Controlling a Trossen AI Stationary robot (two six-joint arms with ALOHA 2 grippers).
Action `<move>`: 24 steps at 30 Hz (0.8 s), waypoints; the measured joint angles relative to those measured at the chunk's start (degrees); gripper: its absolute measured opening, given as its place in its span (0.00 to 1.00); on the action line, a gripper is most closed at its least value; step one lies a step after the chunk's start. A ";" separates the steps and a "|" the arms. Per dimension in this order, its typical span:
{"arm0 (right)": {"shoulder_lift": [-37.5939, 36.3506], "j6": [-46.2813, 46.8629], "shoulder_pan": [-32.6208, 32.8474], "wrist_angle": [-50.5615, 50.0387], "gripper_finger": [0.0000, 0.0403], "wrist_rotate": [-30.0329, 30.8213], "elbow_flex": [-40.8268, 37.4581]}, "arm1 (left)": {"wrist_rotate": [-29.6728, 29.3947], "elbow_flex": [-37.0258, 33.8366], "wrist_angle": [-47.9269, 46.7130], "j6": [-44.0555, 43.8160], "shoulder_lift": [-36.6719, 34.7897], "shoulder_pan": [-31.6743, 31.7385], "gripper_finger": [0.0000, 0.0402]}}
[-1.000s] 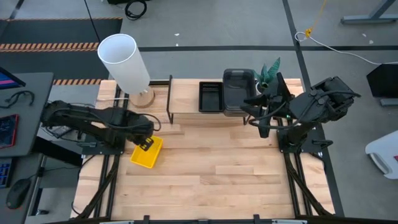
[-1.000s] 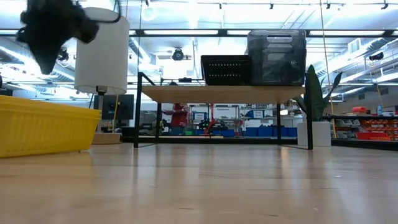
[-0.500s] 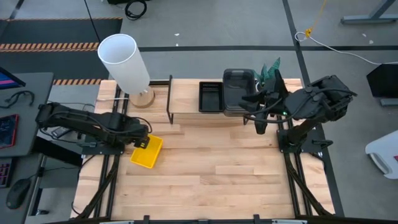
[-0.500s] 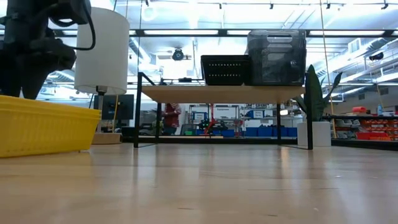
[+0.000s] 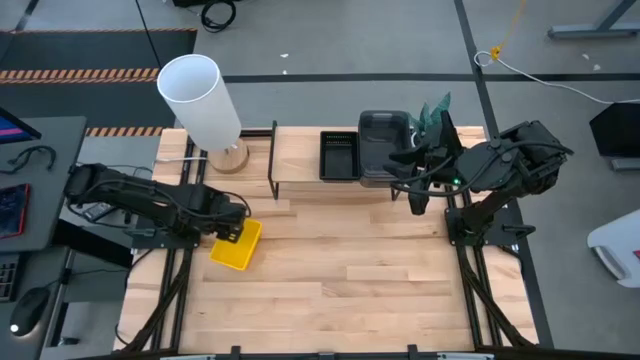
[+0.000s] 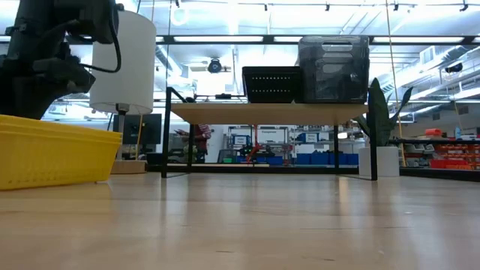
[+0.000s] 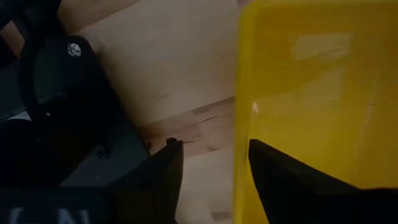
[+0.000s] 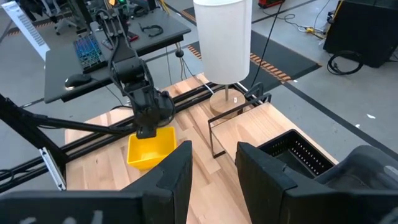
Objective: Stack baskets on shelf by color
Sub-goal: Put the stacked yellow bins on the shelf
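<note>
Yellow basket [image 5: 237, 245] lies on the tabletop [image 5: 340, 290] at the left, well apart from the shelf [image 5: 300, 165], where the black slotted basket [image 5: 339, 155] and the dark grey basket [image 5: 382, 148] already sit side by side. The lamp [image 5: 203, 100] stands beside the shelf's left end.

My left gripper [image 5: 232, 232] is at the yellow basket's rim nearest the left arm's base. In the left wrist view my fingers [image 7: 163, 180] are parted and straddle the basket's side wall, one outside and one inside; they are open and not yet gripping.

Procedure for this step, as I judge it:
1. Lower until the wall sits deep between the fingers.
2. Close squarely on the wall; thin plastic may flex or tilt.
3. Lift level, clear the shelf edge and the lamp, and place on the free left part of the shelf.

My right gripper [image 5: 417, 190] waits above the shelf's right end, fingers apart, holding nothing.
</note>
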 joint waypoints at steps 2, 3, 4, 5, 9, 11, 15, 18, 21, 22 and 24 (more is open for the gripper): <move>0.00 0.02 0.00 -0.02 0.32 0.01 0.00 | 0.35 0.00 0.07 0.24 1.34 -0.31 0.44; 0.00 0.01 0.00 -0.01 0.32 0.01 0.00 | 0.40 0.00 0.07 0.29 1.91 -0.51 0.44; 0.00 0.02 0.00 0.00 0.32 0.00 0.00 | 0.41 0.00 0.07 0.54 2.44 -0.74 0.43; 0.00 0.02 0.00 -0.02 0.32 -0.02 0.00 | 0.46 0.00 0.20 1.15 2.98 -0.80 0.42; 0.00 0.02 0.00 -0.02 0.32 -0.15 0.00 | 2.95 0.03 1.77 7.88 5.03 -0.80 0.39; 0.00 0.07 0.01 -0.01 0.32 -0.43 0.00 | 3.50 0.02 0.39 9.37 6.55 -0.82 0.38; 0.00 0.07 0.00 -0.01 0.32 -0.54 0.00 | 3.51 0.02 0.90 13.44 6.94 -1.25 0.35; 0.00 0.05 0.02 0.00 0.32 -0.56 0.00 | 3.51 0.02 2.04 19.35 6.94 -1.46 0.35; 0.00 0.05 0.01 -0.02 0.32 -0.56 0.00 | 3.50 0.02 1.90 22.36 6.94 -1.46 0.35; 0.00 0.06 0.02 -0.02 0.32 -0.56 0.00 | 3.52 0.02 1.92 22.44 6.94 -1.46 0.35; 0.00 0.07 0.02 -0.02 0.32 -0.56 0.00 | 3.48 0.02 2.47 23.02 6.94 -1.38 0.35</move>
